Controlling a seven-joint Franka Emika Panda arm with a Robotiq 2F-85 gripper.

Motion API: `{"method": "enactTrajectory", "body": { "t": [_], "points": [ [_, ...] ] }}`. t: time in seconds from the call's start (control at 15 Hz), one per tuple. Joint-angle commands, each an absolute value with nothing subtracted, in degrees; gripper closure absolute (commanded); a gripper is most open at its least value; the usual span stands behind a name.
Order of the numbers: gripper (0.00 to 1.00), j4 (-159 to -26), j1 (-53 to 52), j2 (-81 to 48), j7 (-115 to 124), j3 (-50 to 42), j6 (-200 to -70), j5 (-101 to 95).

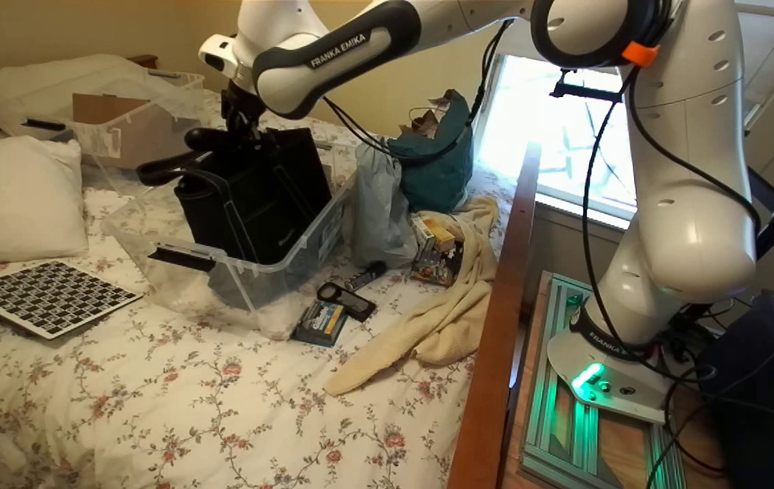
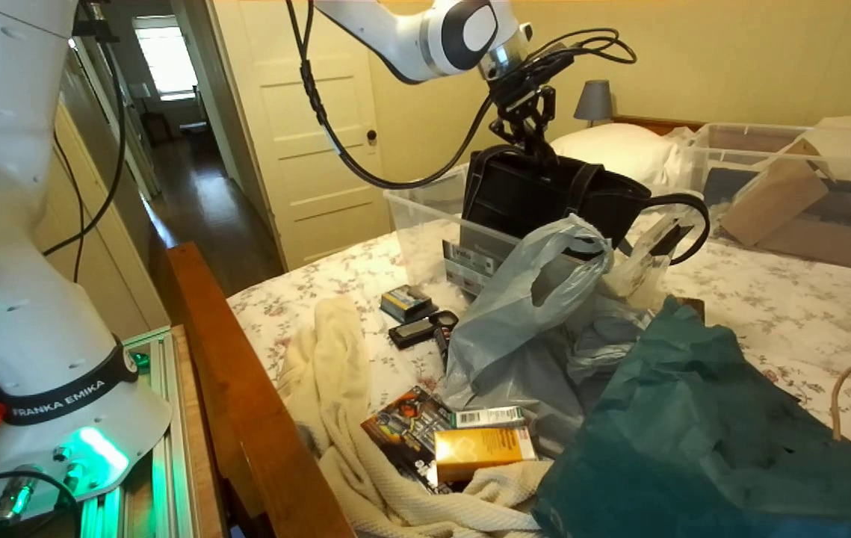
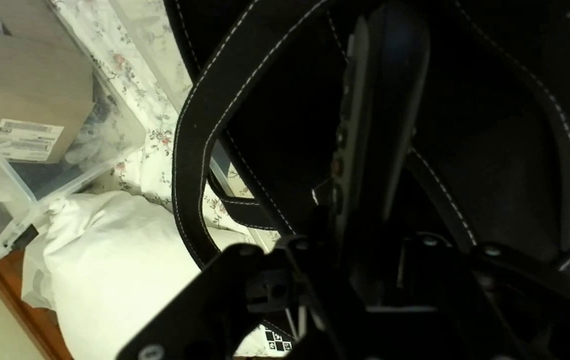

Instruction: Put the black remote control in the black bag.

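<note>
Black remote control (image 3: 379,110), pinched in my gripper (image 3: 360,225); clear the handle (image 3: 189,145), release low inside the black bag (image 2: 518,198)

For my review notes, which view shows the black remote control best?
The wrist view: it shows the black remote control close up, gripped by the end effector, with buttons along one face. In both exterior views it blends into the dark end effector and the black bag, so I cannot clearly make it out.
</note>
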State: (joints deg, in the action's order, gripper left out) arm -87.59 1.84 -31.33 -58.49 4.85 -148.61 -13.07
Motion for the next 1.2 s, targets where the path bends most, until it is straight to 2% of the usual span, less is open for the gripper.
{"method": "enactTrajectory", "body": {
  "t": [0.0, 0.53, 0.6, 0.67, 1.07, 1.13],
  "points": [
    [0.93, -83.67, 1.3, -34.89, -62.69, 4.33, -150.52, -16.31],
    [0.91, -77.78, 1.04, -40.18, -68.79, 4.0, -151.21, -16.87],
    [0.64, -77.14, 0.85, -40.67, -69.03, 3.67, -151.03, -17.01],
    [0.45, -76.37, 0.81, -41.12, -69.34, 3.57, -150.64, -16.91],
    [0.04, -74.89, 1.21, -41.61, -69.98, 4.04, -149.72, -15.63],
    [0.01, -75.2, 1.21, -41.16, -69.56, 3.94, -149.68, -15.51]
  ]
}}
